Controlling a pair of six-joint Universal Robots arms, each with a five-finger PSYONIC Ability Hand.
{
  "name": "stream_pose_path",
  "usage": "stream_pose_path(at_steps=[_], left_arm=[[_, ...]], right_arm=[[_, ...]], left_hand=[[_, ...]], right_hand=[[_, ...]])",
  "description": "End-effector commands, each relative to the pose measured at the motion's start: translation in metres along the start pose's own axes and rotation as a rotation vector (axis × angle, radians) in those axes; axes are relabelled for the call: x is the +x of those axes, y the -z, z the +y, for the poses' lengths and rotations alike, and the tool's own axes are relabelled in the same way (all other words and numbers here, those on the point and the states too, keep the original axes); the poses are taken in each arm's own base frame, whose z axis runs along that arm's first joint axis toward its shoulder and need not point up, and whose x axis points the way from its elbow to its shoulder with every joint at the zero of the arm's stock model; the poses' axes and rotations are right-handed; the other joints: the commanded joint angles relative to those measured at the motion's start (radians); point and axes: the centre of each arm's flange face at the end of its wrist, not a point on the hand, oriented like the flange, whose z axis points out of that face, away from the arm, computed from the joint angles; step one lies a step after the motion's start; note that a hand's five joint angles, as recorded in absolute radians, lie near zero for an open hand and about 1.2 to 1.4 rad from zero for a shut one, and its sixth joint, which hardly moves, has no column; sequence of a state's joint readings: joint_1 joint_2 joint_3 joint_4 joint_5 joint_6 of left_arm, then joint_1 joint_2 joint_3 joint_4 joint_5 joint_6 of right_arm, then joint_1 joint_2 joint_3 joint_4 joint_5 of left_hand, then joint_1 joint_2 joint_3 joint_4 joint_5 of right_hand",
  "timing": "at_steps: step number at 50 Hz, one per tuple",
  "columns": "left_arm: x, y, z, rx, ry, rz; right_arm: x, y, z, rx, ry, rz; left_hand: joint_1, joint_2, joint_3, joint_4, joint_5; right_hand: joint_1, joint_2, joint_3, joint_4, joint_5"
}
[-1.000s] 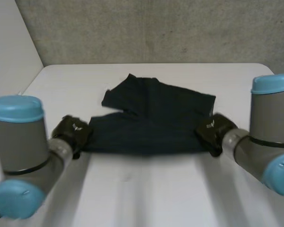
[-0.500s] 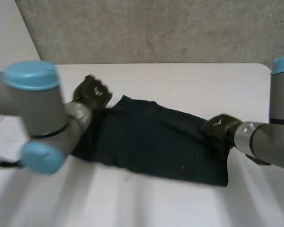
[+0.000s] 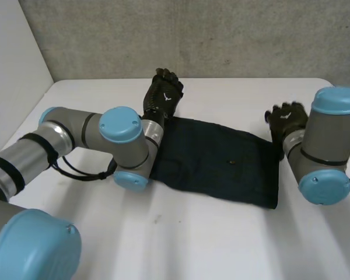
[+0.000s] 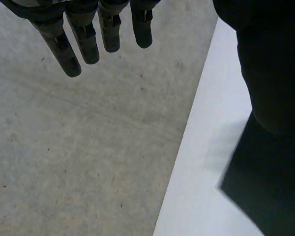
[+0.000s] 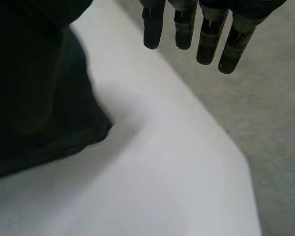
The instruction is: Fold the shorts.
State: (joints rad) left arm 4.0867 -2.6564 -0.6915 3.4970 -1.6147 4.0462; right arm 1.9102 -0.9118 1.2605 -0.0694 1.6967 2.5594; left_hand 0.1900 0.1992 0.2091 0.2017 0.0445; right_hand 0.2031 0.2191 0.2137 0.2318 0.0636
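While the dark shorts point(image 3: 216, 160) are lying flat mid-frame on the tabletop point(image 3: 192, 239), the left hand point(image 3: 162, 93) at upper centre and the right hand point(image 3: 287, 118) at middle right are showing wide, empty fingers point(image 4: 88, 44).

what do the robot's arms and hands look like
Both the left arm and the right arm are thick grey tubes with rounded joints closed by light-blue caps, and dark bands ring them. The left robot hand and the right robot hand are black, with slim, rod-like fingers.
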Motion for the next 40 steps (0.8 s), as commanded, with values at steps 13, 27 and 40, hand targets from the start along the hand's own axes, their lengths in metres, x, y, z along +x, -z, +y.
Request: stream_pose_path(at_steps=[13, 27, 40], left_arm=[[-0.076, 0.102, -0.006, -0.172, 0.598, 0.085], [-0.062, 0.145, 0.008, -0.277, 0.676, 0.15], [-0.072, 0.147, 0.002, -0.259, 0.676, 0.129]], right_arm=[[0.005, 0.101, 0.015, -0.006, -0.296, -0.204], [-0.026, 0.086, 0.06, -0.047, -0.293, -0.215], [0.006, 0.076, 0.063, -0.063, -0.272, -0.139]], left_hand=[[-0.009, -0.018, -0.028, -0.02, -0.038], [0.006, -0.003, -0.013, -0.006, -0.023], [0.006, -0.003, -0.013, -0.006, -0.023]], right_hand=[[-0.029, -0.045, -0.039, -0.057, -0.064], [0.506, 0.49, 0.495, 0.477, 0.471], [1.193, 1.177, 1.183, 1.164, 1.158]])
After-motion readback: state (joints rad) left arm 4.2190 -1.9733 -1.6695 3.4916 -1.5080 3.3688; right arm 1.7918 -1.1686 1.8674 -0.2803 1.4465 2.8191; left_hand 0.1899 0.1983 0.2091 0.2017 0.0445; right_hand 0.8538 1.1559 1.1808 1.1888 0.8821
